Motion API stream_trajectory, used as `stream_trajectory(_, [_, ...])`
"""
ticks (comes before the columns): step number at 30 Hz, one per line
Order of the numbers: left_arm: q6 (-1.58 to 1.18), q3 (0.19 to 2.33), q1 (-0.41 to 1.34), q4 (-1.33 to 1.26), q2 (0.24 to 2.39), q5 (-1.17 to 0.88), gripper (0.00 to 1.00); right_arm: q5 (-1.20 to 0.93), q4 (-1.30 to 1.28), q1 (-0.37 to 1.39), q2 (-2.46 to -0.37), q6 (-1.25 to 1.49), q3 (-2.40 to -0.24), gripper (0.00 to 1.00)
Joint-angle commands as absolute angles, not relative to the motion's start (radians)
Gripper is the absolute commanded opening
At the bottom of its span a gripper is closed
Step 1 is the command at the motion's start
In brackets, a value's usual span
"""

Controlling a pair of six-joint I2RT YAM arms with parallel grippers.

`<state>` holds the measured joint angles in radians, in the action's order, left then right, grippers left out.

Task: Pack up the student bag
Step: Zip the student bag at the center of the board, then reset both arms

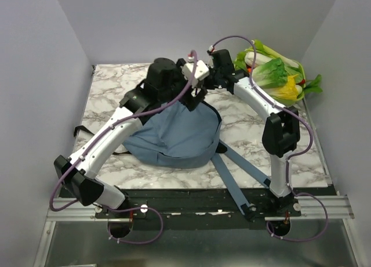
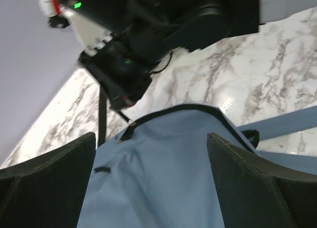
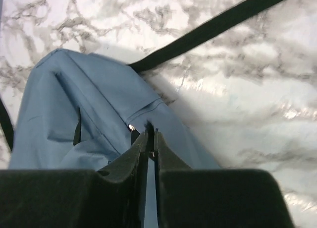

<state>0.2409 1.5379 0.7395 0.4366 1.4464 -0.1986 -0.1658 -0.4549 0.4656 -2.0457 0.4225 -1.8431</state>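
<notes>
Bag (image 1: 174,133) lies flat mid-table (image 1: 110,93). Right gripper (image 3: 151,139) is pinched narrow at the zip line, apparently on the pull (image 3: 132,129), likely to open it. Left gripper (image 2: 151,139) hovers wide above the fabric, ready to brace.

dusty-blue student bag (image 1: 174,136), black trim; white-grey marbled table (image 1: 110,98); green-yellow vegetables (image 1: 278,75); purple cables (image 1: 232,37).

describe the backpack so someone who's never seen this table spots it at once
On the marble-patterned table, look at the middle. The backpack lies there, with two long straps trailing to the near edge. It is the only soft dusty-blue fabric thing, unlike the green leafy vegetables in the far right corner.
</notes>
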Motion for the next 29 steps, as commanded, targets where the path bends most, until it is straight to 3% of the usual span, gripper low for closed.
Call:
stream_trajectory(1, [0.264, 1.615, 0.585, 0.714, 1.419, -0.345, 0.99, -0.109, -0.537, 0.451, -2.071, 0.400, -1.976, 0.27])
stream_trajectory(2, [0.265, 1.623, 0.557, 0.730, 1.413, -0.360, 0.99, -0.092, -0.535, 0.446, -2.060, 0.397, -1.959, 0.40])
stream_trajectory(5, [0.255, 1.664, 0.442, 0.802, 1.440, -0.376, 0.99, -0.055, -0.540, 0.402, -2.014, 0.423, -1.919, 0.58])
stream_trajectory(6, [0.249, 1.678, 0.413, 0.820, 1.451, -0.377, 0.99, -0.084, -0.540, 0.387, -2.003, 0.436, -1.905, 0.78])
stream_trajectory(9, [0.284, 1.730, 0.351, 0.911, 1.492, -0.324, 0.99, -0.117, -0.548, 0.365, -1.941, 0.431, -1.835, 1.00])
stream_trajectory(19, [0.278, 1.436, 0.204, 0.717, 1.345, -0.282, 0.99, -0.333, -0.393, 0.380, -1.558, 0.405, -1.326, 1.00])
stream_trajectory(29, [0.147, 1.172, 0.028, 0.500, 1.307, -0.380, 0.99, -0.239, -0.356, 0.382, -1.241, 0.347, -1.083, 1.00])
